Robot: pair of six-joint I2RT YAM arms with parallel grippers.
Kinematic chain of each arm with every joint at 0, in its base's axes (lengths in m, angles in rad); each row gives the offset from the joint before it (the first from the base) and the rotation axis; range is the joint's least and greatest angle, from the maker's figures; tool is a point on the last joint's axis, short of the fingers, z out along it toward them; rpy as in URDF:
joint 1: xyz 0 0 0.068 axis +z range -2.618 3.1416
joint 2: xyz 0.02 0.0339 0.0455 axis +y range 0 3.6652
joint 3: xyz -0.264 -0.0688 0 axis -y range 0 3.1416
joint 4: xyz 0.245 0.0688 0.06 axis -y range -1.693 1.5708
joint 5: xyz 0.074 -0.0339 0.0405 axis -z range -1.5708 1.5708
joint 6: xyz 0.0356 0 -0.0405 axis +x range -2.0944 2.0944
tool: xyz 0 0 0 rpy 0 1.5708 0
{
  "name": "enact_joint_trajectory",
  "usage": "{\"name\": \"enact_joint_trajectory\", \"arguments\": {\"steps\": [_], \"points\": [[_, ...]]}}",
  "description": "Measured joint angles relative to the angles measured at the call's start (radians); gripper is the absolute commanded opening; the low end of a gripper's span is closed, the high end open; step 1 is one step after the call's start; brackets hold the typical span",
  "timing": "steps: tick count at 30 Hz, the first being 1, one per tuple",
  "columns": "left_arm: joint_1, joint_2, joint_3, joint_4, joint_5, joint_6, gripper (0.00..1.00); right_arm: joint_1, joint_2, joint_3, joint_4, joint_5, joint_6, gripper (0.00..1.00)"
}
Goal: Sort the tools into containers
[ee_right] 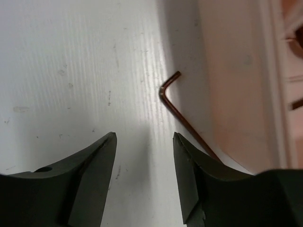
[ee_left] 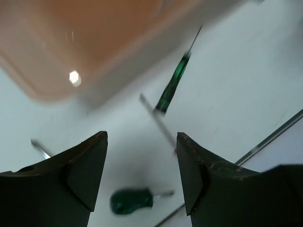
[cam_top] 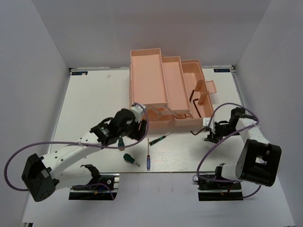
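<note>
The salmon-pink toolbox (cam_top: pixel 156 90) stands open at the back, its trays tiered. My left gripper (cam_top: pixel 129 135) is open and empty just in front of it. In the left wrist view the left gripper (ee_left: pixel 142 137) hangs above a stubby green-handled screwdriver (ee_left: pixel 130 200), with the slim green screwdriver (ee_left: pixel 173 85) beyond. On the table lie a stubby screwdriver (cam_top: pixel 131 160), the slim green one (cam_top: pixel 161 138) and the blue one (cam_top: pixel 147 160). My right gripper (cam_top: pixel 208 133) is open and empty, low over the table. A copper hex key (ee_right: pixel 182 111) lies just beyond its right finger (ee_right: pixel 199 179), against the toolbox wall (ee_right: pixel 232 85).
A dark hex key (cam_top: pixel 194 101) lies in the toolbox's right compartment. A second green handle (cam_top: pixel 120 141) shows beside the left gripper. The table's metal front edge crosses the right of the left wrist view. Purple cables loop off both arms.
</note>
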Motion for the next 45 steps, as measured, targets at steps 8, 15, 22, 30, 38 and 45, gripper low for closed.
{"name": "enact_joint_trajectory", "arguments": {"steps": [8,15,22,30,38,45], "points": [[0.0,-0.23,-0.143,-0.109,0.0,0.012,0.71,0.085,0.002,-0.084,0.238,0.13,-0.016,0.56],[0.0,-0.36,-0.158,-0.082,0.016,0.029,0.71,0.125,0.064,-0.042,0.313,0.199,0.007,0.53],[0.0,-0.359,-0.164,-0.08,0.016,0.034,0.71,0.166,0.188,0.05,0.251,0.267,-0.027,0.49],[0.0,-0.36,-0.169,-0.08,0.016,0.034,0.71,0.212,0.241,0.094,0.216,0.328,-0.055,0.48],[0.0,-0.369,-0.169,-0.08,0.016,0.034,0.71,0.264,0.242,0.1,0.206,0.374,-0.075,0.44],[0.0,-0.371,-0.169,-0.08,0.016,0.042,0.71,0.299,0.268,0.134,0.139,0.425,-0.115,0.41]]}}
